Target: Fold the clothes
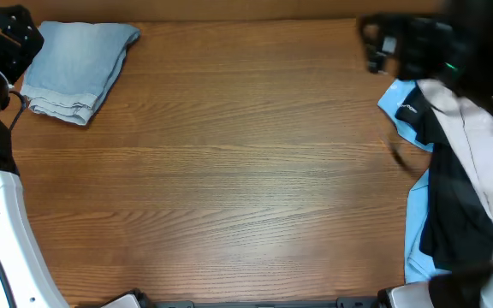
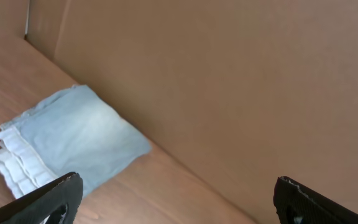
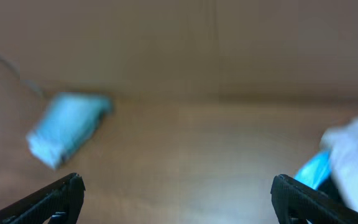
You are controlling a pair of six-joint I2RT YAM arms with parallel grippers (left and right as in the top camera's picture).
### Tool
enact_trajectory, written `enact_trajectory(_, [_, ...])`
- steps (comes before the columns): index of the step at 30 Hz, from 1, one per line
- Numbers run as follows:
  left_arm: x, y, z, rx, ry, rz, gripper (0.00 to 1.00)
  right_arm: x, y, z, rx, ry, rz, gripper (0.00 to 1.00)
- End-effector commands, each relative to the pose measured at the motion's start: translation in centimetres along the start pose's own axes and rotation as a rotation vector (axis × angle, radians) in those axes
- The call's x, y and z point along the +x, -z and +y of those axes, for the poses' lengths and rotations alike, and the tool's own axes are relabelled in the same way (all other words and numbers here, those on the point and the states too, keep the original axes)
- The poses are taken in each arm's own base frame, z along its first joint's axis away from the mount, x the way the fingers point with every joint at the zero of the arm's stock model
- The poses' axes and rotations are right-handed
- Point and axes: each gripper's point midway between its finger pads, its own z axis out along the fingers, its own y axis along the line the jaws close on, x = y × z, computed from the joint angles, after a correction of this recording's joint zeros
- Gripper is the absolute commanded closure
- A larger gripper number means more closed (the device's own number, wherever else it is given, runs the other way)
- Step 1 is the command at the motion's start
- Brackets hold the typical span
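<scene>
Left gripper (image 2: 176,202) stood spread wide and empty, high above the table, clear of the folded denim shorts (image 1: 80,67), which lay at the far left corner of the table (image 1: 229,171), right gripper (image 3: 178,202) likewise parted, holding nothing, heap of black, sky-blue and beige garments (image 1: 456,180) sat along the right edge.

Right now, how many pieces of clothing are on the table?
4: folded denim shorts far left; sky-blue shirt, black shirt and pale trousers piled at right. More may hide underneath.

wooden table (image 1: 229,188) | folded denim shorts (image 1: 80,68) far-left corner | clothes heap (image 1: 456,188) right edge
</scene>
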Motion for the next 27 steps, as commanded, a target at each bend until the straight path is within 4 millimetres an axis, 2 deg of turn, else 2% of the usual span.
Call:
enact_trajectory(1, [0.9, -0.6, 0.8, -0.024, -0.023, 0.033, 0.0, -1.4, 5.1, 0.1, 0.021, 0.025, -0.124, 0.0])
enact_trajectory(5, [2.5, -0.7, 1.9, -0.066, 0.0, 0.097, 0.0, -1.1, 8.7, 0.5, 0.011, 0.031, -0.177, 0.0])
enact_trajectory(10, [4.9, -0.6, 3.5, -0.128, 0.034, 0.195, 0.0, -0.6, 11.2, 0.5, 0.021, 0.035, -0.206, 0.0])
enact_trajectory(16, [7.0, -0.2, 4.8, -0.183, 0.064, 0.28, 0.0, -0.1, 11.3, 0.2, 0.038, 0.033, -0.192, 0.0])
enact_trajectory(22, [7.8, 0.0, 5.3, -0.204, 0.076, 0.312, 0.0, 0.1, 12.4, -3.3, 0.241, 0.015, -0.209, 0.0])
enact_trajectory(27, [8.0, 0.1, 5.4, -0.209, 0.078, 0.32, 0.0, -0.3, 13.2, -4.2, 0.294, 0.007, -0.271, 0.0])
